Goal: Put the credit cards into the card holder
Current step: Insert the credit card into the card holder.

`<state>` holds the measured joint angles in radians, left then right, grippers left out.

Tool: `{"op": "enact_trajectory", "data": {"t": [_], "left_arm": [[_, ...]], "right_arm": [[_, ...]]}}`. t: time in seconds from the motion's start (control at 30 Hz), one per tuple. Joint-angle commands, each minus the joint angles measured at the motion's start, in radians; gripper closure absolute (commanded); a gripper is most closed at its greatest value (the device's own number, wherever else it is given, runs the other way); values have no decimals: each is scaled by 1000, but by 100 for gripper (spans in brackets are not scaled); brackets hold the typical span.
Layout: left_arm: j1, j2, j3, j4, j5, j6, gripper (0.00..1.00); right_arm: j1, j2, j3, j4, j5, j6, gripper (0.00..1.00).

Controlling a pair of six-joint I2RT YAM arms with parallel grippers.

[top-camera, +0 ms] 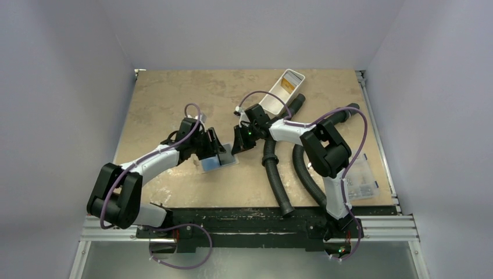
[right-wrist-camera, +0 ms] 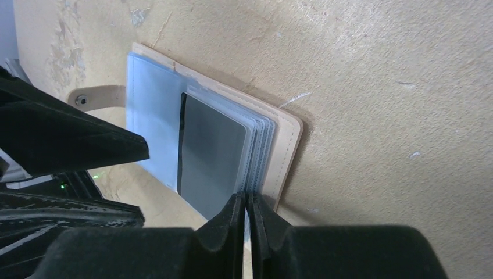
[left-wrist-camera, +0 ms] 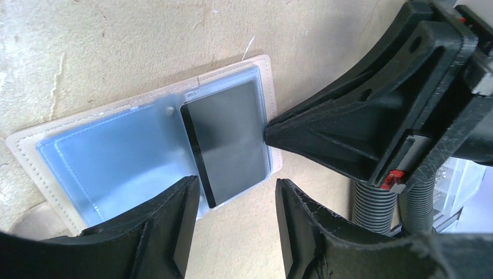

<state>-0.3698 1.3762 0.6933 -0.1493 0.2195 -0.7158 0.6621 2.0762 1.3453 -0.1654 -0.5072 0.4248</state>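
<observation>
The tan card holder (left-wrist-camera: 264, 64) lies open on the table, its clear sleeves fanned out; it also shows in the top view (top-camera: 220, 160) and the right wrist view (right-wrist-camera: 288, 136). A black card (left-wrist-camera: 229, 145) sits in the right-hand sleeve (right-wrist-camera: 212, 151). The left leaf (left-wrist-camera: 104, 163) looks light blue under its sleeve; I cannot tell if that is a card. An orange-tan card (top-camera: 286, 85) lies in the white tray. My left gripper (left-wrist-camera: 238, 226) is open and empty over the black card's near end. My right gripper (right-wrist-camera: 247, 203) is shut on the sleeve edges at the holder's right side.
A white tray (top-camera: 273, 102) stands at the back of the table. A clear plastic compartment box (top-camera: 360, 177) sits at the right edge. Black corrugated hoses (top-camera: 273, 174) run across the table beside the right arm. The two grippers are close together over the holder.
</observation>
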Motion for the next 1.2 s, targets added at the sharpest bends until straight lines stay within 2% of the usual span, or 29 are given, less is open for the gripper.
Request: {"op": "enact_trajectory", "data": {"t": [0.0,0.3,0.4,0.53,0.63,0.7,0.83,0.97,1.03,1.1,1.17], "left_arm": [[5,55,7,73,44,-3,46],[-25,178,31,223,115,-46,46],[-37,170,30,258,126,-67,46],[-37,114,37,196,105,-47,46],[-26,74,67,49,66,-7,46],[-3,54,86,-34,89,23,43],[89,-20,132,-183,144,110,29],[120,-91,215,-267,98,203,25],[120,-100,251,-268,90,241,24],[120,-104,258,-229,96,242,23],[120,-93,261,-186,137,244,23]], "right_arm": [[2,-18,12,-24,35,-15,84],[3,-4,7,-5,25,-8,85],[2,-9,-4,16,1,7,85],[1,-24,-6,13,17,14,85],[-1,-44,5,-24,56,-2,83],[-4,-67,25,-67,99,-21,77],[-14,-129,78,-172,204,-58,61],[-57,-173,163,-278,304,-116,39],[-94,-176,233,-318,362,-147,30],[-139,-162,318,-380,373,-199,25],[-184,-151,385,-401,447,-258,19]]}}
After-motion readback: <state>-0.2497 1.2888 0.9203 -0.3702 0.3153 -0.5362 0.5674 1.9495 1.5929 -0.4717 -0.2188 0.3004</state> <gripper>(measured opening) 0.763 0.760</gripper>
